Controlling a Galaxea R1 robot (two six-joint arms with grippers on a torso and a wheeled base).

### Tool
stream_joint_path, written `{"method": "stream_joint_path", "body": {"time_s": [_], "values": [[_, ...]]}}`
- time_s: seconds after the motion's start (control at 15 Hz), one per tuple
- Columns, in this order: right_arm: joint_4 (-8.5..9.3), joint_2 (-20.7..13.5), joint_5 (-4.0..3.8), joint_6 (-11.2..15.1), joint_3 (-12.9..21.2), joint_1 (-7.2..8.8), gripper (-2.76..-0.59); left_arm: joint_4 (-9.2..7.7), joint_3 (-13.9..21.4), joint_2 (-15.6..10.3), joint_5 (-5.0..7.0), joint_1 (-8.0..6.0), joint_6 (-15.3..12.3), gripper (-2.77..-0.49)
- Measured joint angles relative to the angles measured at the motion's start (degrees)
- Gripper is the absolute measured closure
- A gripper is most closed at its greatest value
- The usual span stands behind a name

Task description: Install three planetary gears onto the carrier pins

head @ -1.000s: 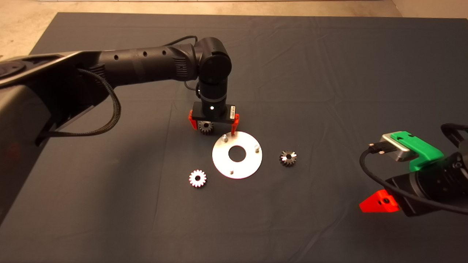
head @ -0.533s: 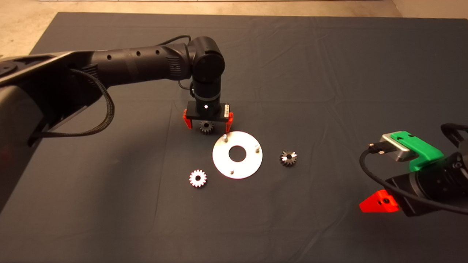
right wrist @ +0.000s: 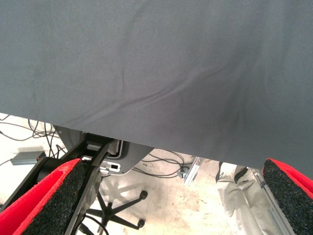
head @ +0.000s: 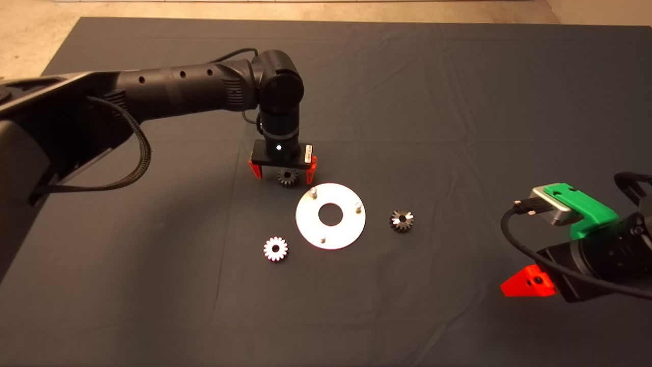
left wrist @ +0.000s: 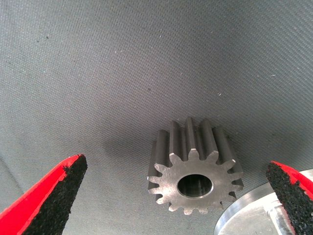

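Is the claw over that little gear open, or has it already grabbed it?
Open. The left gripper has its jaws spread wide, either side of the gear, with clear gaps; the gear lies untouched on the mat.

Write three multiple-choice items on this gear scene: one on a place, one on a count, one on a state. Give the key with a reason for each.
1. Where is the left hand?
A. over the white disc's central hole
B. astride the gear just beyond the white disc
C. at the mat's near edge

2. How many carrier pins carry a gear?
A. none
B. one
C. three

3. What is the left hand's state?
A. shut on a gear
B. shut, empty
C. open

Key: 1 B, its red fingers flank that gear. 2 A, all three pins stand bare and all three gears lie on the mat. 3 C, the left wrist view shows both pads clear of the gear's teeth.
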Motion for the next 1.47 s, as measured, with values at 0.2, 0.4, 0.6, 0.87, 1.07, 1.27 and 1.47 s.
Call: {"method": "stream_joint_path", "body": {"time_s": [0.2, 0.4, 0.6, 0.87, 1.07, 1.27, 1.47], "values": [[0.02, 0.0, 0.02, 0.0, 0.1, 0.0, -2.73, 0.09, -0.9, 0.0, 0.0, -0.01, 0.1, -2.52], [0.01, 0.0, 0.02, 0.0, 0.2, 0.0, -2.73, 0.08, -1.2, 0.0, -0.71, -0.01, -0.9, -2.43], [0.02, 0.0, 0.0, 0.0, 0.2, 0.0, -2.73, 0.06, -1.5, 0.2, -1.13, -0.01, -1.7, -2.36], [0.0, 0.0, 0.0, 0.0, 0.2, 0.0, -2.73, 0.06, -1.5, 0.2, -1.12, -0.01, -1.6, -2.14], [0.02, 0.0, 0.02, 0.0, 0.2, 0.0, -2.73, 0.06, -1.5, 0.2, -1.12, -0.01, -1.6, -2.08], [0.02, 0.0, 0.0, 0.0, 0.2, 0.0, -2.73, 0.06, -1.5, 0.2, -1.12, -0.01, -1.2, -1.94], [0.02, 0.0, 0.01, 0.0, 0.2, 0.0, -2.73, 0.06, -1.5, 0.2, -1.1, -0.01, -0.8, -1.86]]}}
